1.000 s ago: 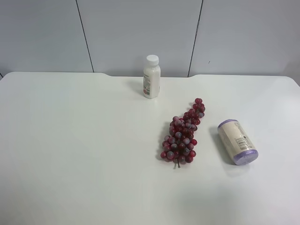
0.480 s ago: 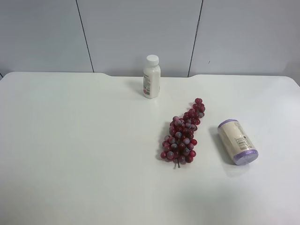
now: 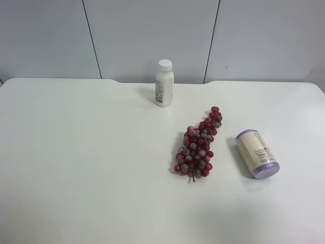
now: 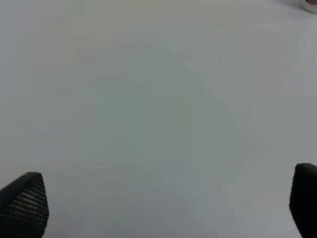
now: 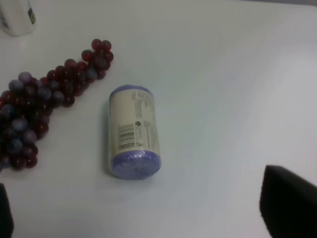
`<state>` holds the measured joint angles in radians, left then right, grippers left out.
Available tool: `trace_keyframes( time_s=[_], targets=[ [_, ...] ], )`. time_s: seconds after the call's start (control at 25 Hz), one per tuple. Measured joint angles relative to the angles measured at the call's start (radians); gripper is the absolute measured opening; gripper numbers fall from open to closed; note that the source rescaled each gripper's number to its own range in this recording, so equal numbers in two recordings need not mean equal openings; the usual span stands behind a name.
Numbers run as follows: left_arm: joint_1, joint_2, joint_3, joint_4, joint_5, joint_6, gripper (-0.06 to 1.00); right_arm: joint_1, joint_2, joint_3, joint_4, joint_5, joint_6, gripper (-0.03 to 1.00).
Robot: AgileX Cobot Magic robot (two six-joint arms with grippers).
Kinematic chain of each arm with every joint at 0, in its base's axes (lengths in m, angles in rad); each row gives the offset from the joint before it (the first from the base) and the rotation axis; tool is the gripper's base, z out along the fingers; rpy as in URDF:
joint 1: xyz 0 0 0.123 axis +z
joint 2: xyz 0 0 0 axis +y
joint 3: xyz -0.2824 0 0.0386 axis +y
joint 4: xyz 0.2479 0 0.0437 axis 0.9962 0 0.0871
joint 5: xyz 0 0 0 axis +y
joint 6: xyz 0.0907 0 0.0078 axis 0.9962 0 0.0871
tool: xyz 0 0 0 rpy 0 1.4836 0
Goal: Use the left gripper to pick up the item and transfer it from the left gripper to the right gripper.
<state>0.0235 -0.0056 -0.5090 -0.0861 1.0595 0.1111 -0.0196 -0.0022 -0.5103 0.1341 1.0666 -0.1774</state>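
A bunch of dark red grapes (image 3: 197,147) lies near the middle of the white table (image 3: 76,152). A cream roll with purple ends (image 3: 257,153) lies on its side just beside it. A small white bottle (image 3: 164,84) stands upright at the back. No arm shows in the exterior high view. My right gripper (image 5: 146,213) is open and empty, hovering in front of the roll (image 5: 133,131), with the grapes (image 5: 34,104) to one side. My left gripper (image 4: 163,208) is open and empty over bare table, and only an edge of the bottle (image 4: 309,4) shows in that view.
The bottle's base (image 5: 17,17) shows at a corner of the right wrist view. A grey panelled wall (image 3: 152,35) stands behind the table's back edge.
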Motion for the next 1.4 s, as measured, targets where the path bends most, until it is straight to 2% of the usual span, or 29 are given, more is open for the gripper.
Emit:
trace_keyframes(
  time_s=[1.4],
  targets=[
    [0.000, 0.000, 0.000, 0.000, 0.000, 0.000, 1.00, 0.000, 0.000, 0.000, 0.000, 0.000, 0.000, 1.00]
  ],
)
